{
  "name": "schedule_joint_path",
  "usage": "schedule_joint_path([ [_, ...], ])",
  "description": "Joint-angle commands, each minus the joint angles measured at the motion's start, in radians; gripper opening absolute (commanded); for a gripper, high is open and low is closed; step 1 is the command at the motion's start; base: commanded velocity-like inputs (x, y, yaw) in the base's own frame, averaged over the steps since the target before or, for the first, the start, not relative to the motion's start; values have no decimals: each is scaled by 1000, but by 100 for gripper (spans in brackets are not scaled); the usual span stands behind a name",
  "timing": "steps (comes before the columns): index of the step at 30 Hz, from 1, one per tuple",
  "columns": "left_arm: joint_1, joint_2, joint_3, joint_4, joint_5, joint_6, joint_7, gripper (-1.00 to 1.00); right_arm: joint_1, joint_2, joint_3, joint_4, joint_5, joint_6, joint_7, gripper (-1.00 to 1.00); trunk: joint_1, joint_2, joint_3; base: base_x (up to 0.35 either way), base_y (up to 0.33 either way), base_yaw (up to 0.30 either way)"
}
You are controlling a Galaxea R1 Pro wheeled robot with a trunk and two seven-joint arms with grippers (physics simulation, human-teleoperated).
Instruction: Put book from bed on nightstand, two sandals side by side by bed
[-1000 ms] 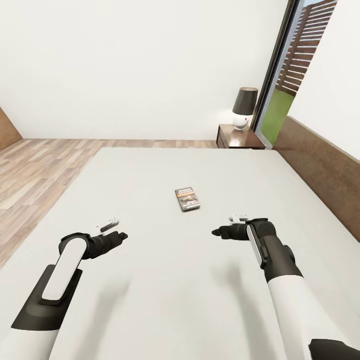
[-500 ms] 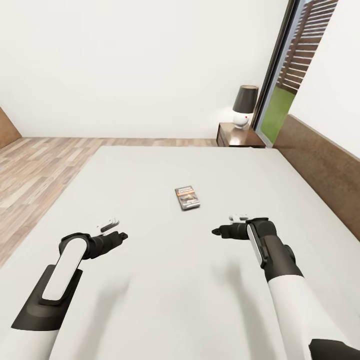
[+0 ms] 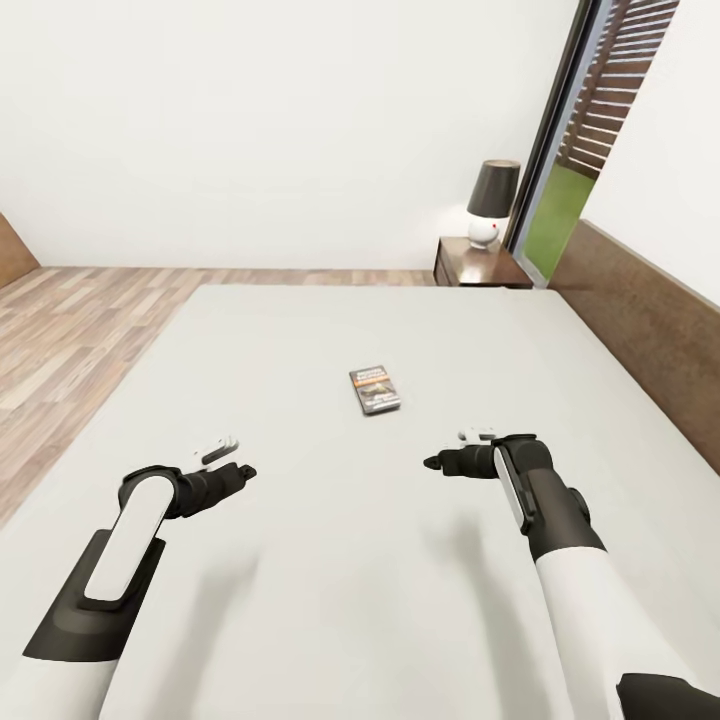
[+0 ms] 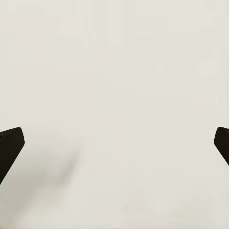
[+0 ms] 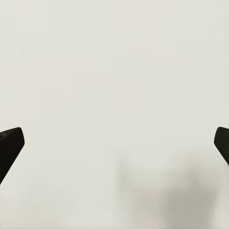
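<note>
The book (image 3: 375, 390), dark with an orange band, lies flat near the middle of the off-white bed (image 3: 300, 340). My left gripper (image 3: 245, 470) hovers over the mattress, nearer me and to the left of the book. To the book's right, and also nearer me, is my right gripper (image 3: 432, 464). In the left wrist view the left gripper (image 4: 114, 148) is open over bare mattress, and in the right wrist view the right gripper (image 5: 114, 148) is open in the same way. A nightstand (image 3: 480, 268) stands past the bed's far right corner. The sandals are out of view.
A lamp (image 3: 492, 200) with a dark shade sits on the nightstand. The brown headboard (image 3: 650, 330) runs along the bed's right side, with a tall window (image 3: 570, 150) behind it. Wood-plank floor (image 3: 70, 320) lies to the left of the bed.
The whole picture has shifted slightly, so the camera has moved. The book, nightstand and lamp now sit a little higher in the view. Both arms hold the same pose.
</note>
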Motion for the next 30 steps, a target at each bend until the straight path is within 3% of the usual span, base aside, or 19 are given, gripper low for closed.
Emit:
schedule_joint_path([
  [1, -1, 1, -2, -1, 9, 1, 10, 100, -1, 1, -3, -1, 10, 3, 10, 100, 0, 0, -2, 0, 0, 0],
  [30, -1, -1, -3, -1, 7, 1, 11, 100, -3, 1, -6, 0, 10, 3, 9, 100, 0, 0, -47, 0, 0, 0],
])
